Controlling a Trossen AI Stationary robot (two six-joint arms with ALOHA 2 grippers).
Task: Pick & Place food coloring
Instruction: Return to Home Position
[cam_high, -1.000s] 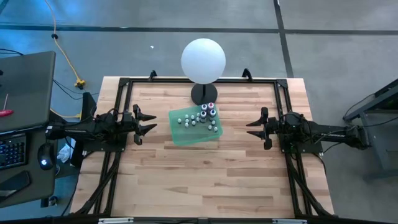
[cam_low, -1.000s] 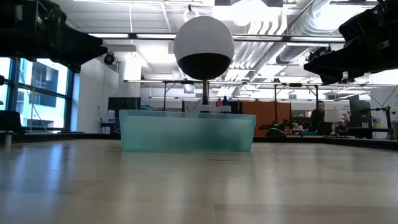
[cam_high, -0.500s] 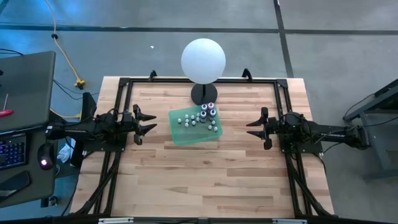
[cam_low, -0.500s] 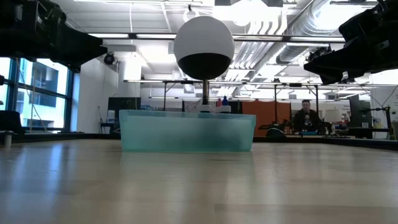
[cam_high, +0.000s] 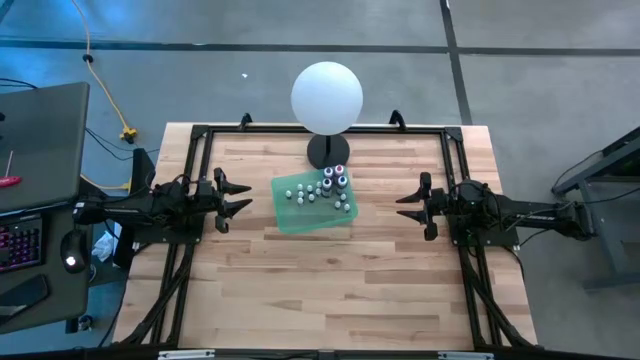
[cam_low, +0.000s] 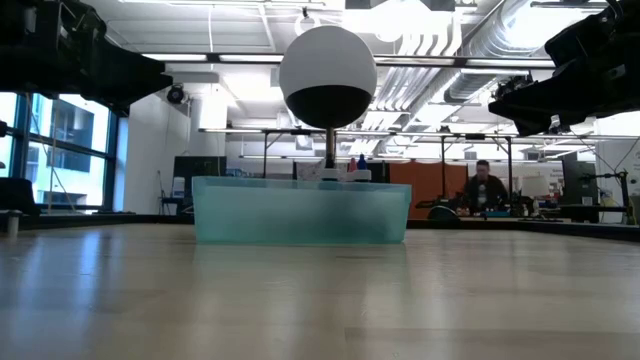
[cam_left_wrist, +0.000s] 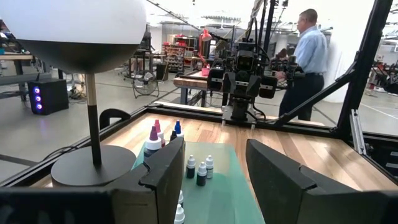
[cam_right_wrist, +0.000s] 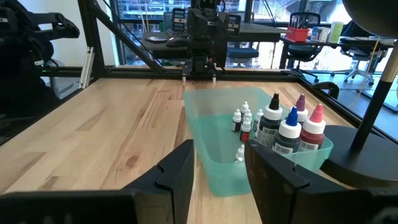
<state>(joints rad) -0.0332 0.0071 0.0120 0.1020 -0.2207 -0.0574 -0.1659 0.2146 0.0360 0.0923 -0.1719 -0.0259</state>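
Status, left to right. Left end effector (cam_high: 242, 199) hovers over the left part of the pale wooden desk (cam_high: 330, 290), well apart from the load. Its fingers are partly open with nothing between them, and the left wrist view confirms the gap.

Mid-desk sits the translucent green plastic bin (cam_high: 292, 222). The tiny pale food coloring bottles (cam_high: 326, 188) all stand upright inside it. They are bunched toward the side nearest the white globe lamp on a black round base (cam_high: 326, 97), which stands just behind the bin. The right wrist view shows a few taller bottles (cam_right_wrist: 289, 134) with black, blue, purple and pink tops packed in the lamp-side corner, with the smaller bottles (cam_right_wrist: 239, 121) just beside them. None visible on bare desk.

Right end effector (cam_high: 408, 207) hovers over the right part of the desk, likewise partly open and empty, pointing at the bin. A person (cam_low: 483, 186) is in the room beyond, far off.

Judgement: placing looks finished, and both arms look parked.

Handling, if any need re-picking:
- Probably very light, stiff plastic with smooth round sides and narrow bases, so they are likely to slip or tip.
- Best hold is across the body just under the cap, coming from above and closing gently.
- Neighbours stand close, so the fingers could knock them. Take the outermost bottle first.
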